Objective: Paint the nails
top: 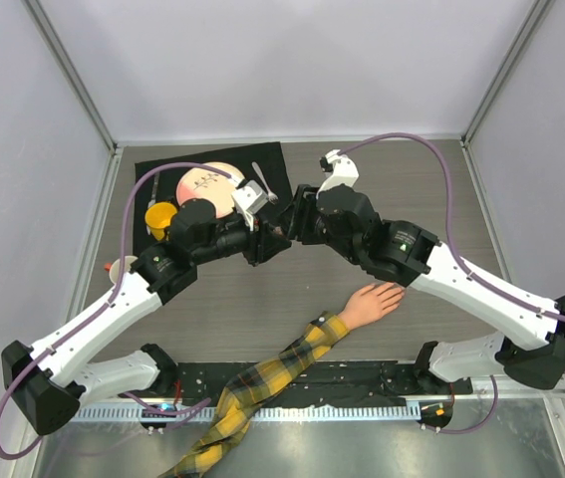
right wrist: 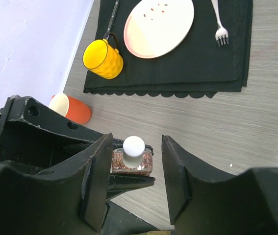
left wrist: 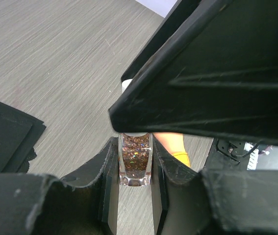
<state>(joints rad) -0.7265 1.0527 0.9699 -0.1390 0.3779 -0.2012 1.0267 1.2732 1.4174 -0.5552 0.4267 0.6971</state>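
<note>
Two arms meet over the middle of the worktop point(top: 521, 199), their wrists nearly nose to nose. The left tool point(left wrist: 135, 169) is pinching a small square glass bottle point(left wrist: 135, 159) filled with brown glitter polish. Its two fingers point(left wrist: 110, 188) press flat on the bottle's opposite sides and hold it upright above the grey wood-grain surface. A round white cap point(right wrist: 133, 146) tops the bottle. The right tool point(right wrist: 136, 143) sits around that cap with its fingers point(right wrist: 99, 171) spread, one at the cap's 9 o'clock and one at its 3 o'clock. A visible gap remains on each side, so neither finger touches it.

From the overhead camera, the mannequin hand point(top: 370, 303) lies palm down at about 5 o'clock from the worktop's centre, just beside the right forearm. Its fingers point toward 2 o'clock. The nails point(top: 399, 290) sit at those fingertips and are too small to judge for colour. A yellow-and-dark plaid sleeve point(top: 272, 373) runs from the wrist down toward 7 o'clock and past the near edge.

A black placemat point(top: 272, 159) lies at 11 o'clock. It carries a pale plate point(right wrist: 158, 27), a yellow mug point(right wrist: 103, 59) at the plate's 8 o'clock and a fork point(right wrist: 220, 27) at the plate's 3 o'clock. An orange cup point(right wrist: 71, 109) stands off the mat near the worktop's 9 o'clock edge.
</note>
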